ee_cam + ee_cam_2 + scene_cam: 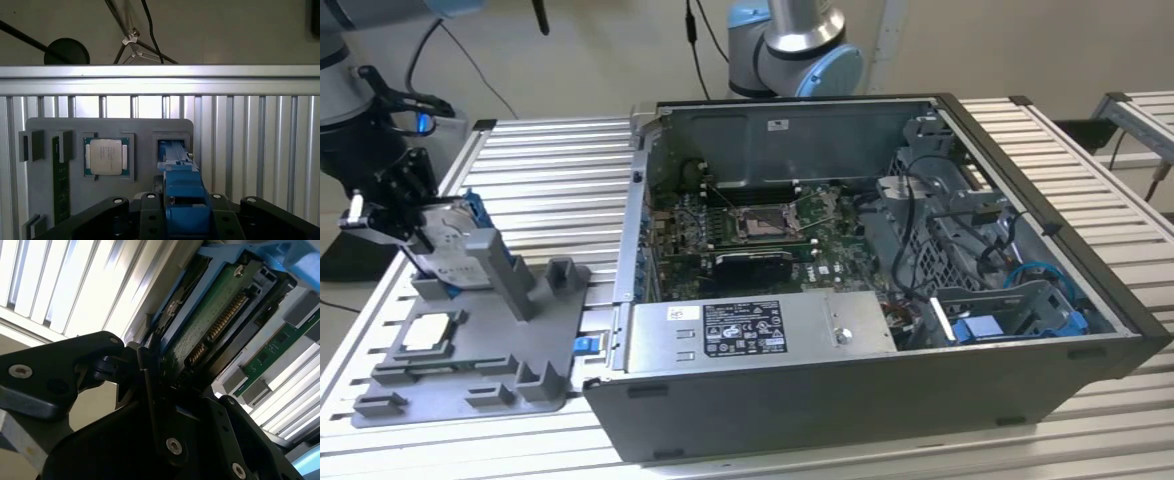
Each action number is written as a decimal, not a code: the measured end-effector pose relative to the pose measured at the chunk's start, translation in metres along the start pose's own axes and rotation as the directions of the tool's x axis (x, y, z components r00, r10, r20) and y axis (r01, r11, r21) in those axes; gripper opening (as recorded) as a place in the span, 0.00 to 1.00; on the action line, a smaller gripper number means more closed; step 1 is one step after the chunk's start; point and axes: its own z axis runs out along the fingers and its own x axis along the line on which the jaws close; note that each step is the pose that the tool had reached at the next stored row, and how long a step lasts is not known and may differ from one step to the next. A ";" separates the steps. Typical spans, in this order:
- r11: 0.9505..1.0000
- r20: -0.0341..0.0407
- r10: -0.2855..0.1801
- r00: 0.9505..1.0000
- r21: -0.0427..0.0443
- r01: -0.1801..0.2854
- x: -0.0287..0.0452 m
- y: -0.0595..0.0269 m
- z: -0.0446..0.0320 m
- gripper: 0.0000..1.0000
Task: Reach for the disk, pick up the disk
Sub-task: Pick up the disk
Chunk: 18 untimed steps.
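One step done: claw point(411, 235) narrow, clamped on disk point(454, 250) by blue frame point(185, 200), exterior view's left of worktop point(534, 165); lift pending, disk seemingly seated in grey holder point(494, 335).

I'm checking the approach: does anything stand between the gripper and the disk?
Nothing visible does. In the exterior view the gripper is right at the disk, which stands upright in the gray fixture tray.

Slatted metal tabletop point(547, 180) here: a grey plastic tray point(494, 345) lies at the exterior view's left, with an open computer case point(854, 395) just beside it.
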 end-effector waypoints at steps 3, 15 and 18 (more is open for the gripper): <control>1.000 0.000 0.000 1.000 0.000 0.000 0.0000 0.0000 -0.0020 0.00; 1.000 0.000 0.000 1.000 0.000 0.000 0.0000 0.0002 -0.0173 0.00; 1.000 0.000 0.000 1.000 0.000 0.000 0.0000 0.0002 -0.0205 0.00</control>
